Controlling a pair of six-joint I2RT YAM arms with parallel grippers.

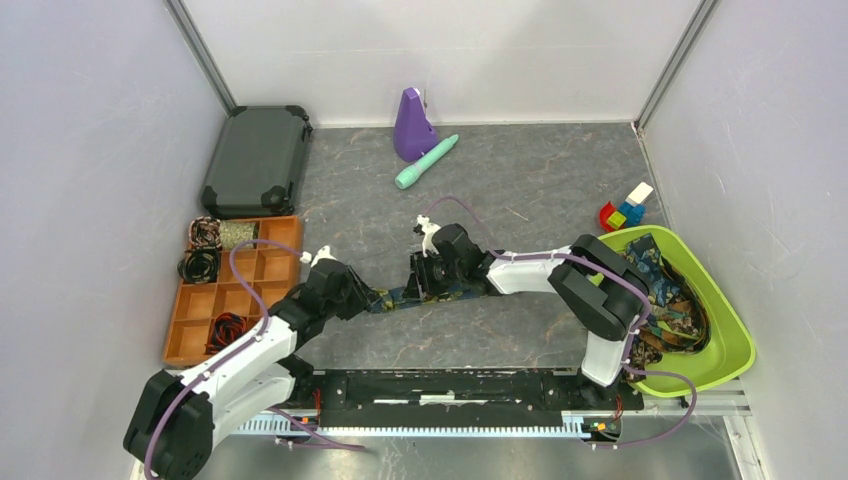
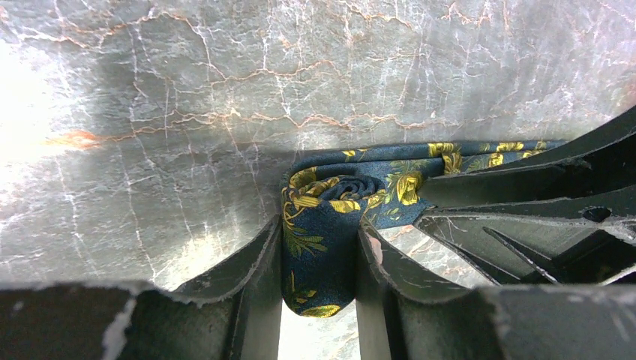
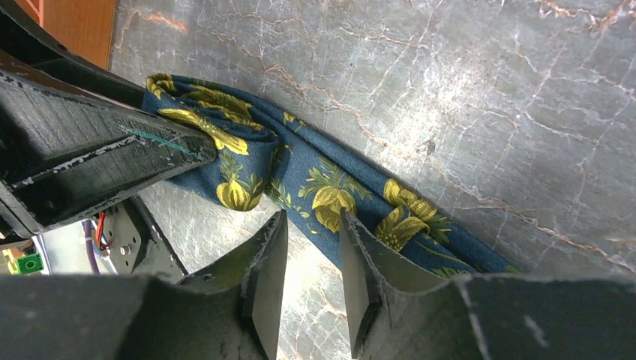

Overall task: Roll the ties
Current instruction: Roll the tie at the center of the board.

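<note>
A dark navy fabric necktie with yellow-gold floral print (image 2: 360, 187) lies on the grey marbled tabletop (image 1: 520, 190) between the two arms. Its rolled end is clamped in the left gripper (image 2: 319, 225), cloth pressed against both fingers. The right gripper (image 3: 313, 217) has its jaws apart, the flat strip between them. From the left wrist, the right gripper's black body hides the strip's far part. At the right, a lime-green plastic tub (image 1: 740, 350) holds heaped ties (image 1: 670, 300). At the left, an orange compartment tray (image 1: 278, 265) holds coiled ties (image 1: 200, 265), behind it a dark grey hard case (image 1: 258, 160).
</note>
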